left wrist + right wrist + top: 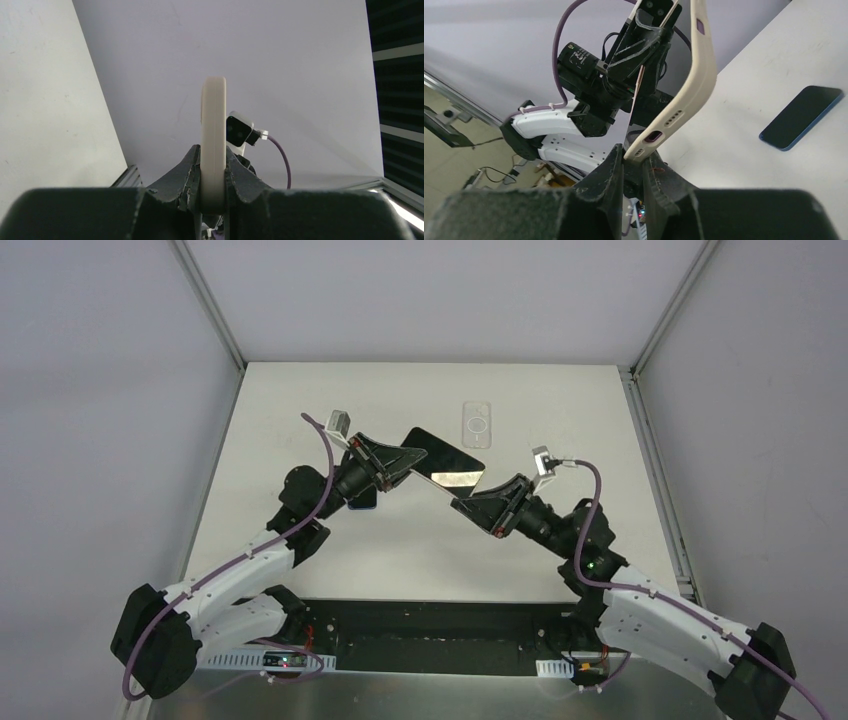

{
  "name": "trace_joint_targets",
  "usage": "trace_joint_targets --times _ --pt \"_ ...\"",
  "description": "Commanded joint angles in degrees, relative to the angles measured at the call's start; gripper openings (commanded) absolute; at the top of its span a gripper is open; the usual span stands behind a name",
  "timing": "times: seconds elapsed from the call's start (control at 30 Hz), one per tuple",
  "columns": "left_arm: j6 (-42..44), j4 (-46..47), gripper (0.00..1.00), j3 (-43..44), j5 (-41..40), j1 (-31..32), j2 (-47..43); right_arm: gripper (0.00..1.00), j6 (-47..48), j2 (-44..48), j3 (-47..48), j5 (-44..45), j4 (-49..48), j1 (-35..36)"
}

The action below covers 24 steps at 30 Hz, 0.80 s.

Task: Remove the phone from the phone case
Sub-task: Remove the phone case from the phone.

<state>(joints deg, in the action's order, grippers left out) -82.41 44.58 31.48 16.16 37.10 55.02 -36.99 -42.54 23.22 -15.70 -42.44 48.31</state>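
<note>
The left gripper [398,462] is closed down to a narrow gap. Its fingers [186,175] are pressed against both flat sides of the cream phone case [213,125], which is clamped by one short end and is seen edge-on from the left wrist. The case is held clear of the counter [300,400], above its middle and somewhat toward the far edge. The phone [447,462] is carried in it with the dark, reflective glass turned upward and tilted. Its long axis is set on a diagonal, from the left gripper on the far-left side down to the right gripper [470,503] on the near-right side. The other short end, where a port slot and a row of small holes are cut, is pinched by the right gripper, whose fingers [609,170] are likewise drawn almost together upon it. From the right wrist the case is seen bowed outward along its length; whether the phone has parted from it there cannot be told

A dark blue phone [801,117] is laid flat on the counter, below the left arm's wrist. A clear case [477,425] is laid flat near the far edge, right of centre, with its long axis pointed at that edge. A ring with a short bar beneath it is marked on the clear case
</note>
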Motion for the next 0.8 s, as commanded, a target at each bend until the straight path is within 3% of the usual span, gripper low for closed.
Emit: trace_joint_targets --times 0.0,0.77 --pt "-2.64 2.62 0.0 1.8 4.84 1.13 0.8 0.0 14.39 2.23 3.15 -1.83 -1.28 2.16" --pt "-2.87 3.81 0.0 4.35 9.89 4.1 0.43 0.0 26.81 3.21 3.68 -5.84 -3.88 2.27"
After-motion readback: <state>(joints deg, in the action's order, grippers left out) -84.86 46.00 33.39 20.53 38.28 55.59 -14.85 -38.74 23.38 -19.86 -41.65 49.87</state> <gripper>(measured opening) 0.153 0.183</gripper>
